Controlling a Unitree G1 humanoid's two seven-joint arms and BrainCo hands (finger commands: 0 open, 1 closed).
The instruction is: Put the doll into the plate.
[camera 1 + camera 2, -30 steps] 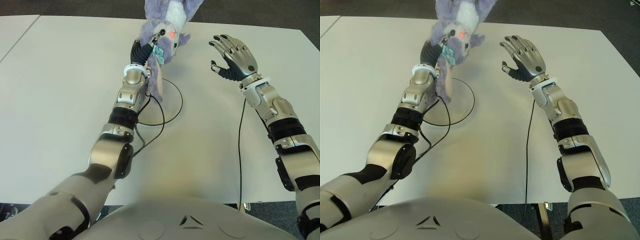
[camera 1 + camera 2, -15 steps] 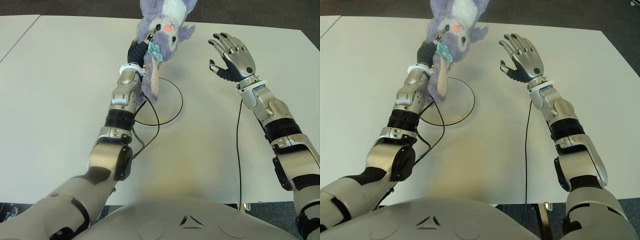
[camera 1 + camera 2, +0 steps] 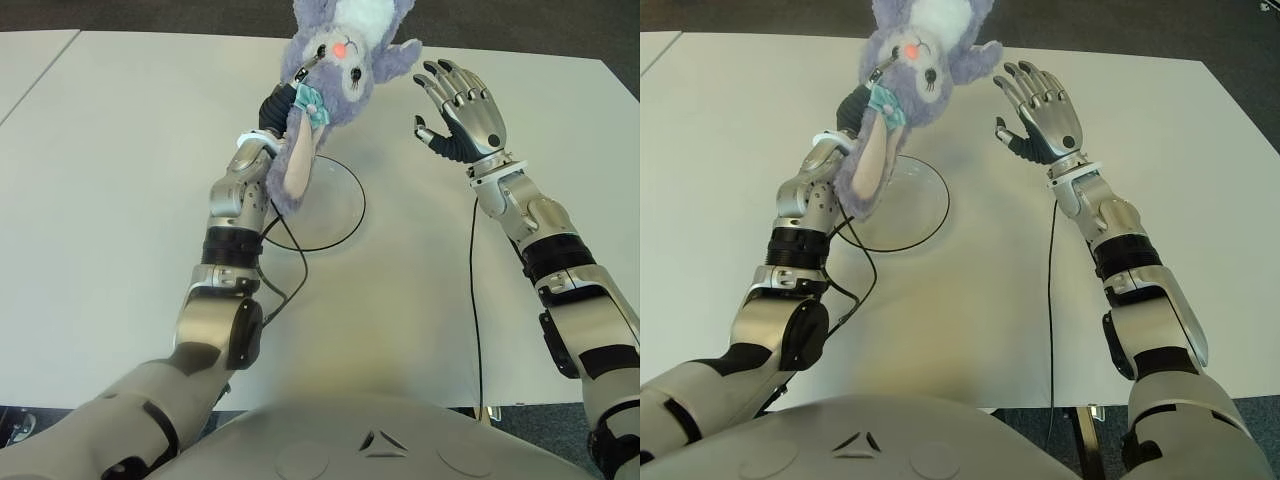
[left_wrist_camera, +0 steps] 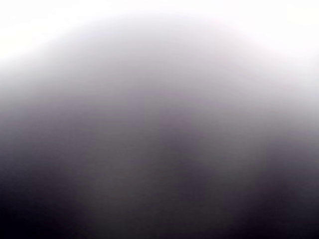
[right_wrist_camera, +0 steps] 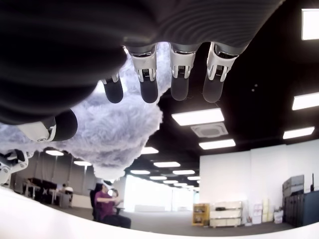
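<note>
Large white rectangular table [image 3: 120,200] fills both eye views; its far edge meets dark floor. On it, toward the far centre, lies a clear round plate with a dark rim [image 3: 340,215] — partly covered by the left arm and a hanging plush ear. A black cable [image 3: 290,270] trails from the left forearm across the plate's near rim.

Fluffy lavender plush doll with white belly and teal bow [image 3: 345,55] is held up in the air above the plate's far-left side, head down, its lower body cut off by the picture's top edge. The left hand [image 3: 280,100] is clamped on it — fingers mostly buried in fur. Left wrist view is a featureless grey blur, nothing readable.

Right hand [image 3: 462,105] hovers just right of the doll, fingers [image 5: 180,84] spread, holding nothing.
</note>
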